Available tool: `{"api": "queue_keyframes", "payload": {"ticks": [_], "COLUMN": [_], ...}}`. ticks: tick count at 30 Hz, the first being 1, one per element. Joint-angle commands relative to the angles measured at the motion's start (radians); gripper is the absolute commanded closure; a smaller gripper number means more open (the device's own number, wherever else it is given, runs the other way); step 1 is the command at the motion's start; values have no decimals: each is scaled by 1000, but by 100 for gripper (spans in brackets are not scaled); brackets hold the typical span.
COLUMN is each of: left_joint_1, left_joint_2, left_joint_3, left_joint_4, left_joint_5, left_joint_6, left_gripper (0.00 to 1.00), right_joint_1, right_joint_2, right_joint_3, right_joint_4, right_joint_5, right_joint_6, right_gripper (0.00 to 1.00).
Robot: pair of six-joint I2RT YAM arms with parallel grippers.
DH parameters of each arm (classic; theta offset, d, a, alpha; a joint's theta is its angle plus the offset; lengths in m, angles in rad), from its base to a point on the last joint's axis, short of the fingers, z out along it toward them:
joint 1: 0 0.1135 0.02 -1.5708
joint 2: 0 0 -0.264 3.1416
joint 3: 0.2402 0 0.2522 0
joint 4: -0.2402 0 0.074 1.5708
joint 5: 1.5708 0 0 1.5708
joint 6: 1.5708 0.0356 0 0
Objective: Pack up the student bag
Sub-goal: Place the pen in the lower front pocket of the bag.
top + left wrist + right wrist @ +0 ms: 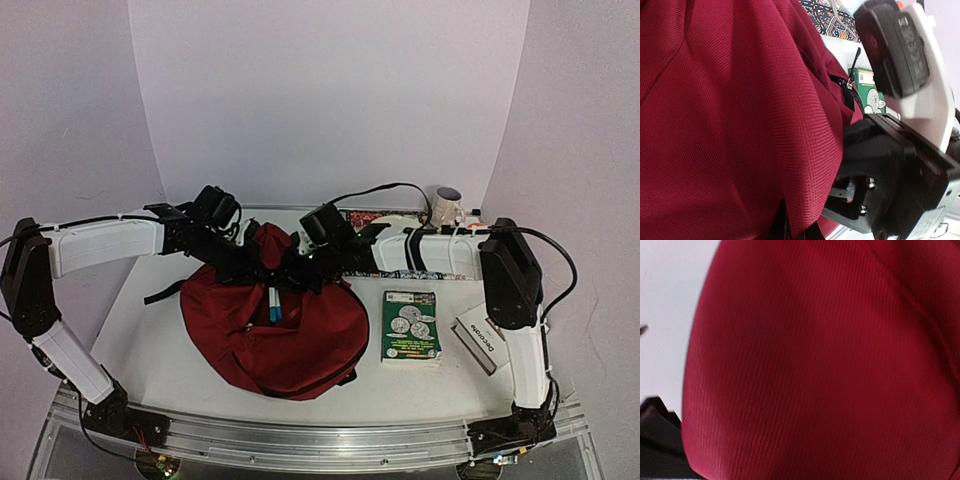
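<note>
White arm links (105, 243) with black joints (511, 277) and thin black cables (392, 184)

The student bag (815, 365) fills the right wrist view, blurred; print on the green book (411, 325) is too small

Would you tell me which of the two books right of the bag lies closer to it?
The green book, lying just beside the bag; the white book sits farther right, at an angle, by the table edge.
</note>
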Motion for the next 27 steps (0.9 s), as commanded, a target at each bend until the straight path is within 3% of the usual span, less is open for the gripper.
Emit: {"api": "queue_keyframes", "payload": {"ticks": [1,9,18,27], "left_joint_1": [-19,-42,-45,-25], "left_joint_2": [-78,-107,-137,-142], "left_joint_3": [25,4,-23,-18], "left_joint_4": [19,39,50,1], "left_joint_5": [58,91,-2,-115], "left_joint_6": [-28,-61,-47,-7], "left_gripper": [100,100,100,100], "right_joint_1": [-3,-3,-2,-2], "right_joint_2": [-39,-61,-71,-166], "right_joint_3": [-45,-117,-121,-177], "right_joint_4": [124,250,270,202], "right_joint_5": [131,260,199,167], "right_joint_6": [89,191,123,-21], "right_gripper": [100,99,67,45]}}
